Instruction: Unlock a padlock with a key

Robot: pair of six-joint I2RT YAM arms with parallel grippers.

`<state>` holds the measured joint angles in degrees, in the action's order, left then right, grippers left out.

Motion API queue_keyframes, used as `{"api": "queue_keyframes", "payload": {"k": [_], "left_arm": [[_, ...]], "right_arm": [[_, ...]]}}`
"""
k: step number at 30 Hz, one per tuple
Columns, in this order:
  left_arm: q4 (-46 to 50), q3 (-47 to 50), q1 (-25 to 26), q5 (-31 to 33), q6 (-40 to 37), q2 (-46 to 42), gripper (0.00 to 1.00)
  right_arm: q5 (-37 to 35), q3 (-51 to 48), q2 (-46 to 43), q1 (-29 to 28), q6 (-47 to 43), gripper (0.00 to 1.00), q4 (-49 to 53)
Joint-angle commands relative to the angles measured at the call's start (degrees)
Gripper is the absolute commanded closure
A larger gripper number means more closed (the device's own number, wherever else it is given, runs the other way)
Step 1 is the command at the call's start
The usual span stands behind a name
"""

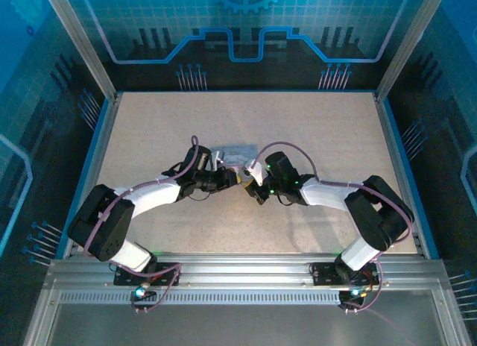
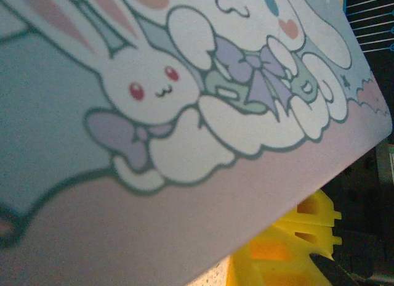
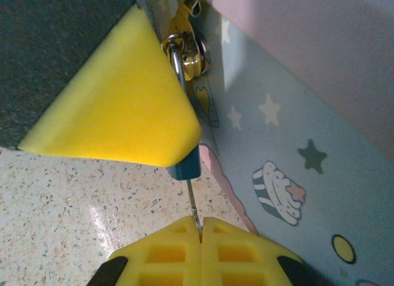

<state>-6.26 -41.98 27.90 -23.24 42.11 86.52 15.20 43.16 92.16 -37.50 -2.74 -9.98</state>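
The dark blue padlock [image 3: 184,169] hangs by its silvery shackle [image 3: 176,63] from the gold hasp of the lilac cartoon tin [image 3: 295,113]. A yellow finger [image 3: 117,107] of my left gripper [image 1: 235,179] covers most of the padlock's body, and its other finger is hidden behind. The thin key [image 3: 192,200] runs from the padlock's underside down into my right gripper [image 3: 201,227], which is shut on its lower end. In the left wrist view the tin [image 2: 184,82] hides the jaws, and one yellow finger [image 2: 289,249] shows at the bottom right.
The tin [image 1: 232,153] lies at mid-table just beyond both grippers. My right gripper [image 1: 253,183] faces the left one, almost tip to tip. Speckled tabletop [image 3: 74,200] lies under the padlock. Blue walls and metal posts ring the table.
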Motion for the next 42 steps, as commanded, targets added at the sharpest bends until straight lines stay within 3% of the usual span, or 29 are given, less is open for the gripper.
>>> {"api": "queue_keyframes", "payload": {"k": [1, 17, 30, 42], "left_arm": [[-0.94, -1.97, 0.12, -2.23, -0.25, -0.38, 0.78], [-0.83, -2.1, 0.14, -2.7, -0.62, -0.24, 0.78], [-0.34, -2.48, 0.12, -3.95, -0.97, -0.05, 0.78], [-0.24, -2.94, 0.16, -4.69, -1.12, -0.29, 0.78]], "right_arm": [[0.84, 1.06, -0.8, -0.29, -1.22, 1.0, -4.63], [7.54, 1.59, -0.62, -0.21, -2.71, 1.0, -5.18], [3.72, 0.27, -1.37, 0.32, -2.35, 1.0, -10.65], [4.49, 0.26, 1.52, 1.55, -3.4, 1.0, -12.3]]}}
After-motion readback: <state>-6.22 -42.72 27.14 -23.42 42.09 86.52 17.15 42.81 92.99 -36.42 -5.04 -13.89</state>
